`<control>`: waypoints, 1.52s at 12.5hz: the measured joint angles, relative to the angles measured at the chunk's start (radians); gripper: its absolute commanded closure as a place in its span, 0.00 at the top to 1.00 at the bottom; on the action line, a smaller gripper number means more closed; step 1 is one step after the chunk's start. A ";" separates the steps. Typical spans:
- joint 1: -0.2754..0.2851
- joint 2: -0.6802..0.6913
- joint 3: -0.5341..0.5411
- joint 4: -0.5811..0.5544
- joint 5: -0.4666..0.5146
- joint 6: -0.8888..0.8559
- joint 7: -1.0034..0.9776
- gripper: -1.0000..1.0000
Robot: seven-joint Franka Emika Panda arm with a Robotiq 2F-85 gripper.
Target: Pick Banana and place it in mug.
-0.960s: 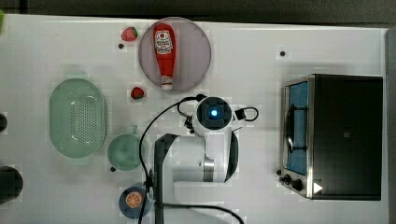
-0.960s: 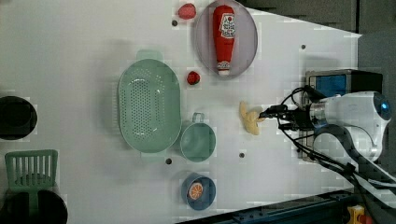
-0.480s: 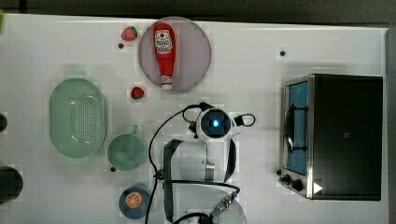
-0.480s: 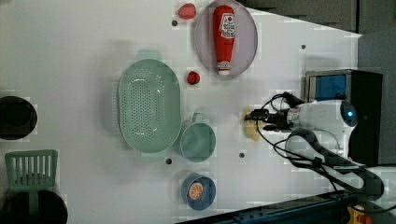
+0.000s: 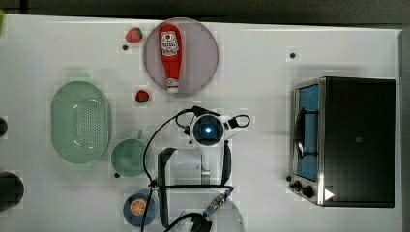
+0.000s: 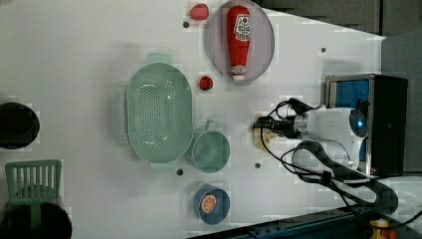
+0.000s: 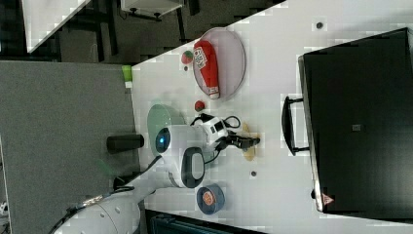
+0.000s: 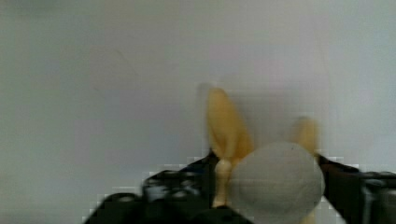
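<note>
Across the top view stretched a white tabletop, with a dark strip of room along its upper edge. On it sat a round plate bearing a ketchup bottle, two strawberries, a green perforated basket, the mug, a blue dish with an orange slice, and a black toaster oven at the top view's right. The arm's wrist hung well to the right of the mug, hiding whatever lay beneath it.

From the left view, the tabletop ended against grey flooring at the upper right. The banana lay on the white surface to the right of the mug, apart from it, with the gripper directly over it (dark cables crowded the spot).

Over in the right view, grey floor and a second white table edge bordered the tabletop. The gripper reached toward the oven's handle side, the banana just under its tip.

Close up in the wrist view, the banana rested on the tabletop right at the gripper's dark fingers. They were spread, though whether they were closing I cannot tell.
</note>
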 measured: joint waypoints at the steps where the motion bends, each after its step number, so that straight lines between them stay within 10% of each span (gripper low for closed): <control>1: 0.002 -0.005 0.001 0.006 0.004 -0.003 -0.001 0.48; 9: 0.004 -0.042 -0.034 -0.008 0.014 0.012 -0.006 0.36; 14: -0.016 -0.285 -0.033 0.012 0.010 -0.377 -0.008 0.36; 19: -0.024 -0.504 -0.031 0.277 -0.014 -0.746 -0.008 0.36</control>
